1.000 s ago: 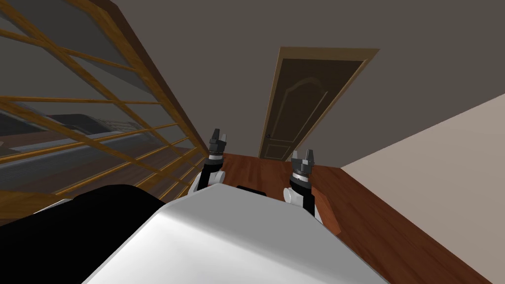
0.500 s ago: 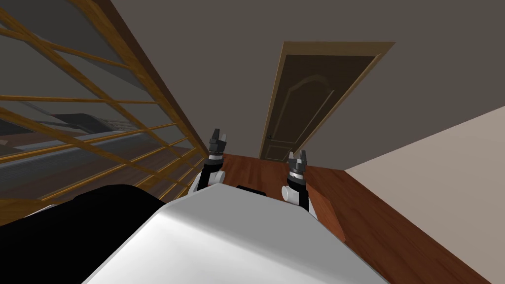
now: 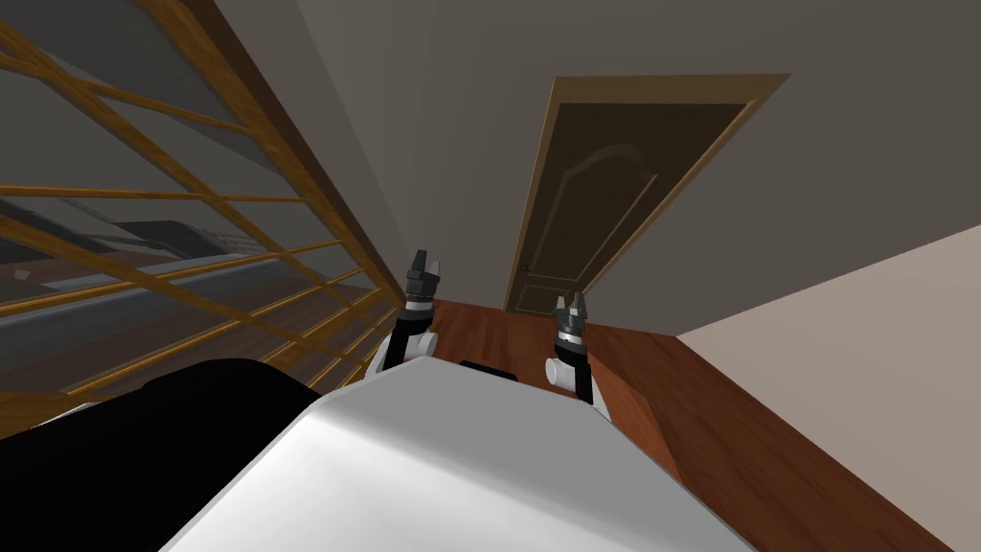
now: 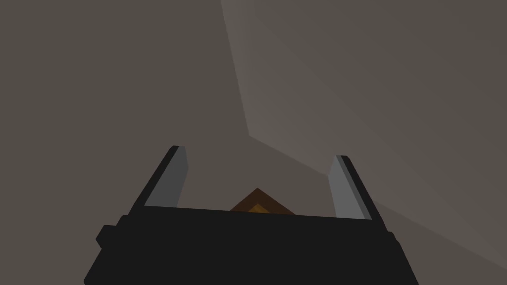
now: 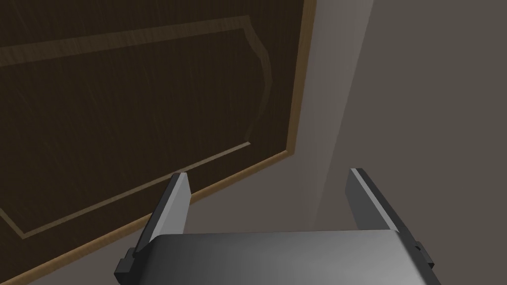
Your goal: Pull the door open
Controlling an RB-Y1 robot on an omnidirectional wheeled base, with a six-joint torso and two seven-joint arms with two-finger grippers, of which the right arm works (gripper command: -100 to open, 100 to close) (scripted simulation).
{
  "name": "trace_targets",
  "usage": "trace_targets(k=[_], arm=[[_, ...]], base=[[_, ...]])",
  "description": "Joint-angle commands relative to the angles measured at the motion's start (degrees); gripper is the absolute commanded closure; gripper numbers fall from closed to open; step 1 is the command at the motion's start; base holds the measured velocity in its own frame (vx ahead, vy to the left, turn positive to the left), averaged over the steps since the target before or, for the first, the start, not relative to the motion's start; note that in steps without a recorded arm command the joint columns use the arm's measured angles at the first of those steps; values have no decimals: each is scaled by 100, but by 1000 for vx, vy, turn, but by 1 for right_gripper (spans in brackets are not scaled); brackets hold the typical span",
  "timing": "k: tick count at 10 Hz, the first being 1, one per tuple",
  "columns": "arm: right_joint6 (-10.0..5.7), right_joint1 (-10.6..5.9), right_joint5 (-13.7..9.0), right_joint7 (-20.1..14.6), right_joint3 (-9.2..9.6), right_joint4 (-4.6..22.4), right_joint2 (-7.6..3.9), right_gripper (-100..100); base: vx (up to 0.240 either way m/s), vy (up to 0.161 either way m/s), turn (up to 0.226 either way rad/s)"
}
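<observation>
Head view: the dark brown panelled door stands shut in its lighter wooden frame, set in the grey wall ahead of you across a strip of reddish wood floor. A small dark handle sits low on the door's left edge. A wooden lattice runs along your left and a pale beige wall along your right. Your left gripper is raised beside the lattice, well apart from the door. Your right gripper points toward the foot of the door, short of it.

Left wrist view: your left gripper has its two grey fingers spread wide, with nothing between them.

Right wrist view: your right gripper is likewise spread to full width and holds nothing. Beyond its fingers lie the door's dark raised panel and the tan edge of its frame, with grey wall alongside. The fingers touch neither.
</observation>
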Motion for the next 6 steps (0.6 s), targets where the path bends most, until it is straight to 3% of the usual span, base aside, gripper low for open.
trace_targets(k=[1,6], arm=[[-44,-37,-1,-8,-9,160,-22,-100],[-129,-454,-2,-27,-78,976,-118,-100]], base=[[62,-3,14],[67,-4,33]])
